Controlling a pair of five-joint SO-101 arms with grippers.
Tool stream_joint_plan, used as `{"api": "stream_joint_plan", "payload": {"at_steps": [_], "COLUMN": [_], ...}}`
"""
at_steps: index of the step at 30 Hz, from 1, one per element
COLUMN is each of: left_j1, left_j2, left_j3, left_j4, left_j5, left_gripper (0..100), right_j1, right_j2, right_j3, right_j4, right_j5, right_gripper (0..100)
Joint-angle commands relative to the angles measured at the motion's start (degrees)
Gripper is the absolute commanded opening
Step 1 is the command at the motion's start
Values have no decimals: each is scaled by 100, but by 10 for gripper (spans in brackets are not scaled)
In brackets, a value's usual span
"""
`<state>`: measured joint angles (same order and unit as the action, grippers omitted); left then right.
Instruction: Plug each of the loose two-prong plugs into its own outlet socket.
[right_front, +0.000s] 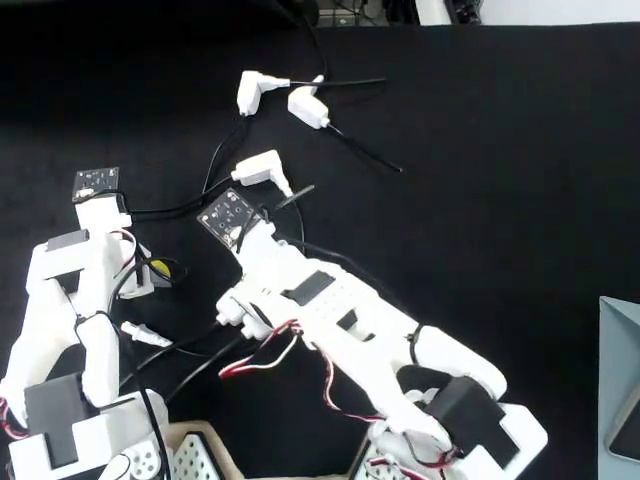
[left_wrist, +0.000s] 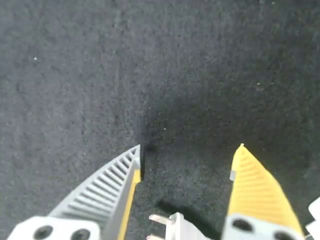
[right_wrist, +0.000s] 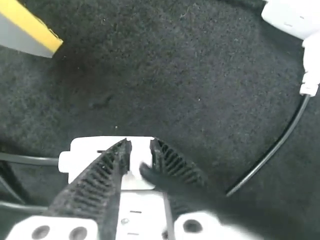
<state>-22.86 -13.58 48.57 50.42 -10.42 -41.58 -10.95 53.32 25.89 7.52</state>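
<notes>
White two-prong plug (left_wrist: 167, 223) on black cloth (left_wrist: 150, 60) beneath spread left tool (left_wrist: 190, 146)

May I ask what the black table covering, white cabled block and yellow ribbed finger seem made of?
The black table covering: probably felt or cloth, matt, with fuzzy speckled nap. The white cabled block: likely moulded plastic, smooth, faintly shiny. The yellow ribbed finger of the left claw: apparently printed plastic, matt, with fine ridges.

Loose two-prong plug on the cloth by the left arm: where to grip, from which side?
Probably the plug by its white body, behind the prongs, from straight above with the open left gripper: it lies flat, prongs level with the cloth, so its sides are free.
</notes>
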Motion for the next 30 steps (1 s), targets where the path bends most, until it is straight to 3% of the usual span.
{"api": "stream_joint_plan", "payload": {"at_steps": [1,6,9,15,20,25,30], "left_j1": [-13,4,171,831,1754,2343,2765], "left_j2": [-185,-193,-229,-1231,-2013,-1758,-554], "left_j3": [-31,-277,-462,-840,-796,-769,-778], "left_j4": [-44,-18,123,1459,2145,2092,1609], "left_j5": [-18,-185,-466,-1380,-2004,-2101,-2084], "left_gripper": [292,291,290,290,294,294,294], "right_j1": [-53,-79,-53,26,932,1380,1380], "right_j2": [-462,-1525,-2273,-3996,-5077,-5218,-5218], "right_j3": [-198,-215,-180,207,796,998,1042], "right_j4": [642,1591,2022,3068,3147,3138,3042], "right_j5": [0,0,0,0,26,44,44], "right_gripper": [135,289,289,289,289,289,289]}}
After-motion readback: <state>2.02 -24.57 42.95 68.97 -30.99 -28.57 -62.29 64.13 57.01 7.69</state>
